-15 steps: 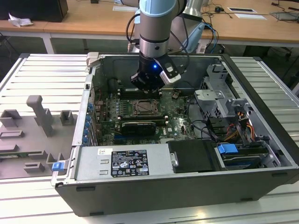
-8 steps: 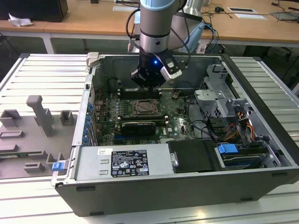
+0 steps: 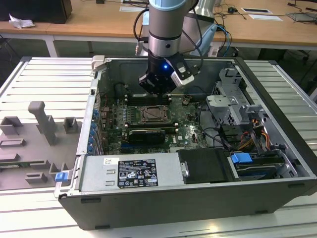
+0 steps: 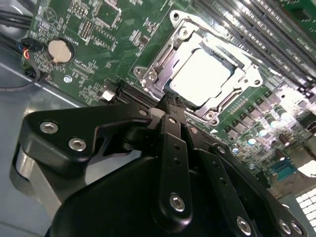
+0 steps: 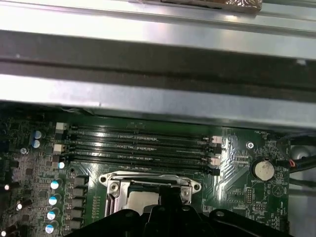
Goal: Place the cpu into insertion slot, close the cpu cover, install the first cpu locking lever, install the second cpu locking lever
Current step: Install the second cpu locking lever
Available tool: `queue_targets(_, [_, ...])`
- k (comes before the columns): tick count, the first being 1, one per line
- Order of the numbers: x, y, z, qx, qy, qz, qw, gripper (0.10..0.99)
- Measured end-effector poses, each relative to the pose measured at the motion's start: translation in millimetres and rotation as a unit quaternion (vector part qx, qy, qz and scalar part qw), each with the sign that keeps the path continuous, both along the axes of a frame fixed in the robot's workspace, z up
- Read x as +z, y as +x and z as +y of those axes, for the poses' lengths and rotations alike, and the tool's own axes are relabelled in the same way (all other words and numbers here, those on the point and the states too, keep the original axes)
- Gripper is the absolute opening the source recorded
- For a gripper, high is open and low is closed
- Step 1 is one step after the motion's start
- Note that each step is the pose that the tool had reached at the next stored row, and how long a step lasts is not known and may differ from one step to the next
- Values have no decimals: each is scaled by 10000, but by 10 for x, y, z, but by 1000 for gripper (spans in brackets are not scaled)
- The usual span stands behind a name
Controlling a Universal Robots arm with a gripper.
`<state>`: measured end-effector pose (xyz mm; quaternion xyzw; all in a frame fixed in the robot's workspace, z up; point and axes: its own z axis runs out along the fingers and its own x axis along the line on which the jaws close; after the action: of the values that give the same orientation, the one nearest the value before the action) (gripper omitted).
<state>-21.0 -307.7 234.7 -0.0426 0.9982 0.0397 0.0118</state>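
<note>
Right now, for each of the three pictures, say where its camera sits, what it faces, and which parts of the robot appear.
Exterior view: off the arm, above the open computer case; shows the arm and gripper.
Second wrist view: on the arm, facing the cpu in the insertion slot; gripper linkages in front.
First wrist view: on the arm, facing the memory slots.
Both wrist views share the cpu.

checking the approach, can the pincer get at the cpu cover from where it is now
Probably yes. The pincer hangs just off one edge of the cpu cover, which lies down around the cpu. Nothing stands between them, and the memory slots run along the socket's far side.
</note>
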Motion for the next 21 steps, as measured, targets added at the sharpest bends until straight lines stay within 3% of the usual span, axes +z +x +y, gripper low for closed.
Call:
queue_targets(4, [1, -1, -80, 0, 0, 0, 10000, 106])
queue_targets(10, [61, -2, -126, 0, 0, 0, 10000, 106])
queue_targets(17, [56, -4, -314, 0, 0, 1, 10000, 106])
queue_targets(19, [48, -4, -352, 0, 0, 59, 10000, 106])
queue_targets(21, [42, -4, -398, 0, 0, 66, 10000, 106])
